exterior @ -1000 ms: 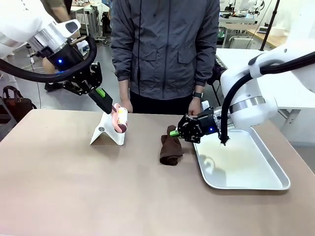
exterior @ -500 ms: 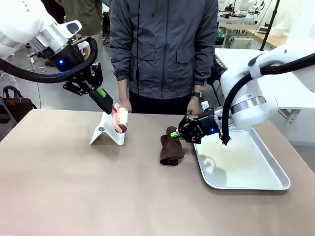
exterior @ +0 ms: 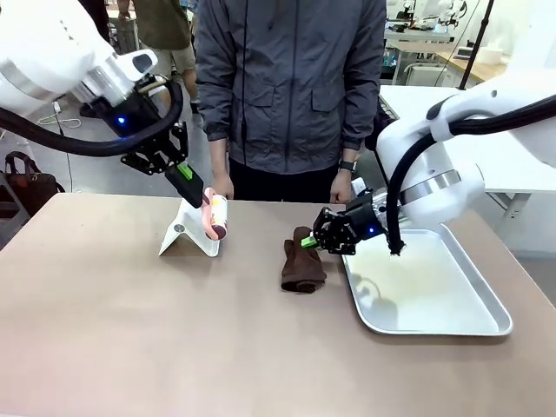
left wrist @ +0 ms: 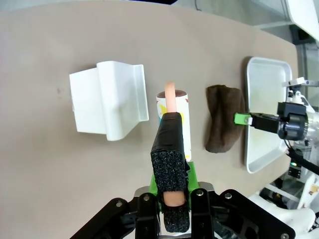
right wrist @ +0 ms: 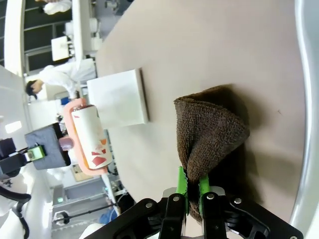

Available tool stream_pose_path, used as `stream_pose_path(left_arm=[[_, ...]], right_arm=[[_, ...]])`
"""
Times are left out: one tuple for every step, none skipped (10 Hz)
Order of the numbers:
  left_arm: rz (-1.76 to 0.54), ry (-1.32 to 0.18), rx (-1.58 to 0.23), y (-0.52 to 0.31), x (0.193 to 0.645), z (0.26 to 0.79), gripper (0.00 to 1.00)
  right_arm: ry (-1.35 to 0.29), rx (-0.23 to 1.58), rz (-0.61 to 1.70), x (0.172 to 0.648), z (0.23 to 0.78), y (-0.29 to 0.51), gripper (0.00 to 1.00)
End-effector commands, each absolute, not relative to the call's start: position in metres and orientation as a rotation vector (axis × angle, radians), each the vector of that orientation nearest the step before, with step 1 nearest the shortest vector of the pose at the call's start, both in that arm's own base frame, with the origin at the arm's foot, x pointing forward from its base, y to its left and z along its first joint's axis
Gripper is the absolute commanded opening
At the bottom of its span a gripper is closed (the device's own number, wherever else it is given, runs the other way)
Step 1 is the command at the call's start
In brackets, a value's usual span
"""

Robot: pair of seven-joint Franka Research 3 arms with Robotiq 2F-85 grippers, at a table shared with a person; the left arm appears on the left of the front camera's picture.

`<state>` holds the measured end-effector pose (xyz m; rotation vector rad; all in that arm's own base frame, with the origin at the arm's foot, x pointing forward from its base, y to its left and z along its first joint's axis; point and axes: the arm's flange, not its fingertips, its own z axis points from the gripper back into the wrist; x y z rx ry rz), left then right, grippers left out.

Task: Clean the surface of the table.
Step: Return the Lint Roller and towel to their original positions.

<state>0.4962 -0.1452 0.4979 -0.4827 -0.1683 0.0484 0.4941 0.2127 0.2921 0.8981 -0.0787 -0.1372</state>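
The brownish-tan table [exterior: 130, 330] stretches across the front view. My left gripper [exterior: 199, 195] is shut on the pink handle of a lint roller [exterior: 215, 217], holding it well above the table beside its white stand [exterior: 188, 234]. In the left wrist view, my left gripper [left wrist: 170, 122] clamps the handle, with the patterned roll [left wrist: 182, 102] beneath it. My right gripper [exterior: 309, 242] is shut on the top edge of a brown cloth [exterior: 301, 269] that lies on the table. In the right wrist view, the green pads of my right gripper [right wrist: 192, 191] pinch the cloth [right wrist: 209, 129].
A silver tray [exterior: 469, 326] lies at the right, close to the cloth. A person stands at the far edge, with one hand [exterior: 224, 187] near the roller and the other hand [exterior: 341, 189] behind my right gripper. The stand [left wrist: 107, 104] sits left of the roller.
My left arm has shifted slightly to the right with the roller still gripped. My right gripper has barely moved, and the cloth's top edge has stayed in place.
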Motion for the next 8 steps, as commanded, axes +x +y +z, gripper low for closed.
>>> stream_pose_path(left_arm=[[0.087,-0.181,-0.431,-0.153,0.505,0.486,0.22],[0.078,-0.172,-0.423,-0.155,0.509,0.482,0.22],[0.062,-0.162,-0.423,-0.158,0.514,0.479,0.22],[0.05,-0.16,-0.41,-0.16,0.519,0.476,0.22],[0.052,-0.166,-0.405,-0.162,0.522,0.474,0.22],[0.053,-0.185,-0.405,-0.165,0.525,0.472,0.22],[0.055,-0.175,-0.396,-0.167,0.529,0.471,0.22],[0.079,-0.178,-0.377,-0.168,0.531,0.469,0.22]], right_arm=[[-0.05,0.839,-0.152,0.51,0.298,0.227,0.1],[-0.034,0.824,-0.146,0.513,0.297,0.231,0.1],[-0.03,0.798,-0.145,0.516,0.298,0.234,0.1],[-0.032,0.779,-0.135,0.518,0.3,0.237,0.1],[-0.029,0.757,-0.122,0.52,0.303,0.241,0.1],[-0.027,0.749,-0.116,0.52,0.303,0.243,0.1],[-0.019,0.754,-0.11,0.52,0.303,0.244,0.1],[-0.012,0.76,-0.107,0.519,0.302,0.243,0.1]])
